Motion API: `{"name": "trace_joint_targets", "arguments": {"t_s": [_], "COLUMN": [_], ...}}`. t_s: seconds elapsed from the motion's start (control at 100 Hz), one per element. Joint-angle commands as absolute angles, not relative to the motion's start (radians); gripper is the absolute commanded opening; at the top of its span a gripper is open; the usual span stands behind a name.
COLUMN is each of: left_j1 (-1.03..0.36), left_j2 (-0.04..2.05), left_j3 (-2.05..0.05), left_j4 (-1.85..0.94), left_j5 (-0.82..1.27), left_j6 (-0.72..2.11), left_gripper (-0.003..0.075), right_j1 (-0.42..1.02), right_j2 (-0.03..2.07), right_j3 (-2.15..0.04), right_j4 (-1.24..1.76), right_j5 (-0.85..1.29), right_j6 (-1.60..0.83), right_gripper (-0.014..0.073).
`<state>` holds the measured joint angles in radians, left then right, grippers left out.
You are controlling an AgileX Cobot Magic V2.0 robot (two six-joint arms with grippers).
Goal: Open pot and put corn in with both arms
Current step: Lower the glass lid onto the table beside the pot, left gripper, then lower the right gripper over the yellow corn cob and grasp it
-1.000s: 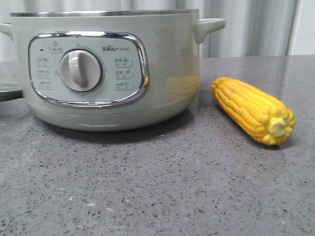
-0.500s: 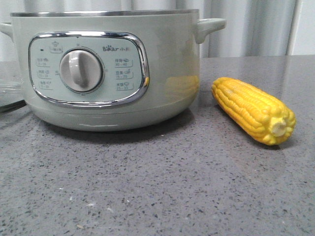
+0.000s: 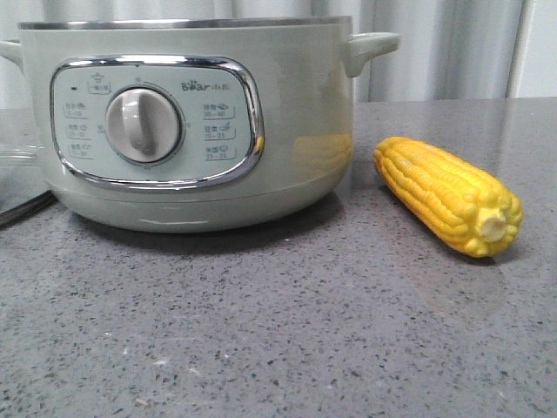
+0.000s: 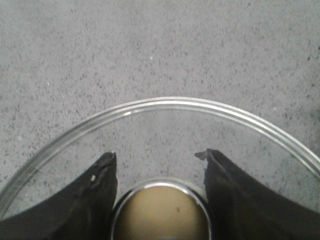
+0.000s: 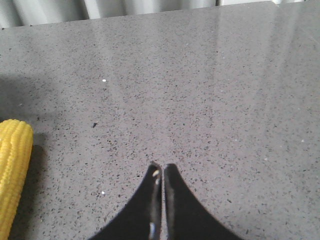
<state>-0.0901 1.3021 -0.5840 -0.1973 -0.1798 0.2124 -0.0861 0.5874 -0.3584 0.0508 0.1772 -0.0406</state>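
Note:
The pale grey-green pot point(image 3: 287, 113) stands at the left of the front view, with its steel rim bare and no lid on it. The yellow corn point(image 3: 448, 196) lies on the table to its right and also shows in the right wrist view point(image 5: 12, 170). My left gripper point(image 4: 159, 154) is shut on the brown knob point(image 4: 160, 212) of a glass lid point(image 4: 165, 106), held over the table. The lid's edge point(image 3: 16, 170) shows left of the pot. My right gripper point(image 5: 162, 167) is shut and empty above bare table, with the corn off to one side.
The grey speckled table point(image 3: 278, 331) runs to a pale curtain point(image 3: 435, 43) behind. The pot's right side handle point(image 3: 370, 45) sticks out above the corn.
The glass lid at the left edge of the front view has sunk lower beside the pot. The pot and the corn have not moved.

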Motion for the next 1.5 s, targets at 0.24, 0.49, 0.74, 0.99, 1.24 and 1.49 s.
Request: {"name": "trace_joint_targets", "arguments": {"t_s": [0.24,0.49,0.74,0.99,1.24,1.49], "left_j1": [-0.097,-0.097,-0.097,-0.097,-0.097,-0.097], "left_j2": [1.131,0.933,0.707,0.549,0.511,0.511], "left_j3": [-0.616,-0.616,-0.616,-0.616,-0.616,-0.616], "left_j4": [-0.202,-0.202,-0.202,-0.202,-0.202,-0.202], "left_j5": [-0.245,-0.241,-0.247,-0.245,-0.231,-0.185], "left_j6": [0.206,0.206,0.206,0.206,0.206,0.206], "left_gripper": [0.0352,0.0351,0.0347,0.0347,0.0347,0.0347], "right_j1": [-0.080,-0.004,0.089,0.122,0.130,0.208], "right_j2": [0.597,0.614,0.737,0.853,0.977,1.134], "right_j3": [-0.394,-0.471,-0.598,-0.725,-0.851,-0.980], "right_j4": [0.060,0.064,0.066,0.076,0.149,0.181], "right_j5": [0.144,0.266,0.454,0.523,0.652,0.778], "right_j6": [-0.045,-0.046,-0.046,-0.046,-0.046,-0.046], "right_gripper": [-0.0074,0.0012,0.0247,0.0311,0.0358,0.0358]}}
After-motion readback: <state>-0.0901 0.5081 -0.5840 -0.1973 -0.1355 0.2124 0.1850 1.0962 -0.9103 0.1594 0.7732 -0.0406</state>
